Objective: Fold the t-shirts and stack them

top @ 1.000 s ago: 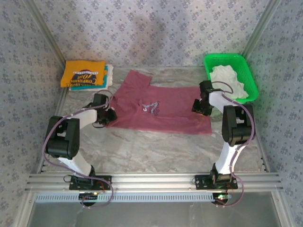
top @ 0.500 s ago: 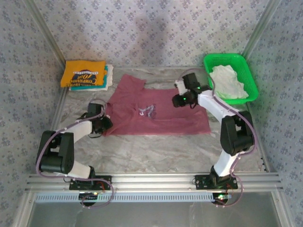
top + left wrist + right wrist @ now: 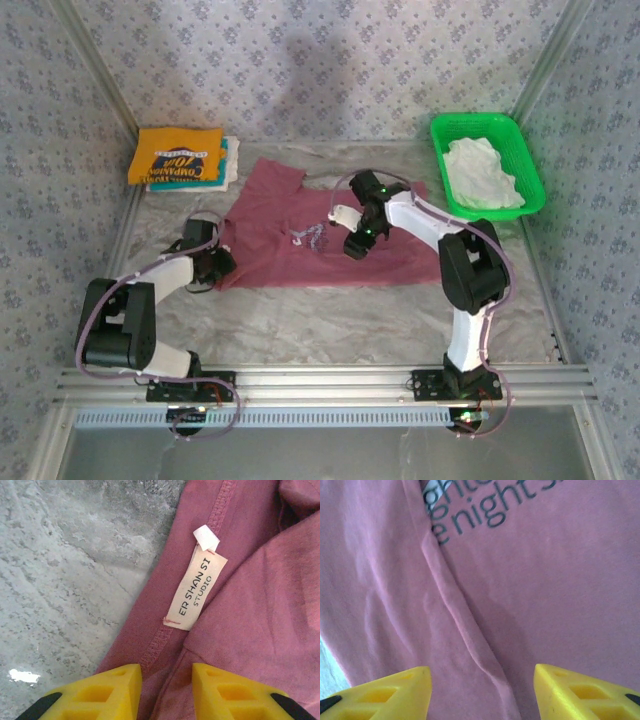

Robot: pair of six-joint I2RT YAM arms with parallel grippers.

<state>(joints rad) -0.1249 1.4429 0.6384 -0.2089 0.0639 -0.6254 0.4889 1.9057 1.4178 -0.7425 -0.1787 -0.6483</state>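
Note:
The maroon t-shirt lies spread on the table's middle, pale print up. My left gripper is at its near-left hem, fingers part open over maroon cloth beside a cream label. My right gripper hovers over the shirt's middle; its yellow fingers stand wide apart over wrinkled cloth below dark lettering. The yellow-orange t-shirt lies folded on the teal and white ones at the back left. A white t-shirt sits crumpled in the basket.
The green mesh basket stands at the back right corner. Patterned walls close in the back and sides. Bare grey table runs between the shirt and the arm bases at the near rail.
My right gripper has swung left from the shirt's right edge to over its middle. My left gripper drew back a little toward the near left, and the shirt's corner went with it.

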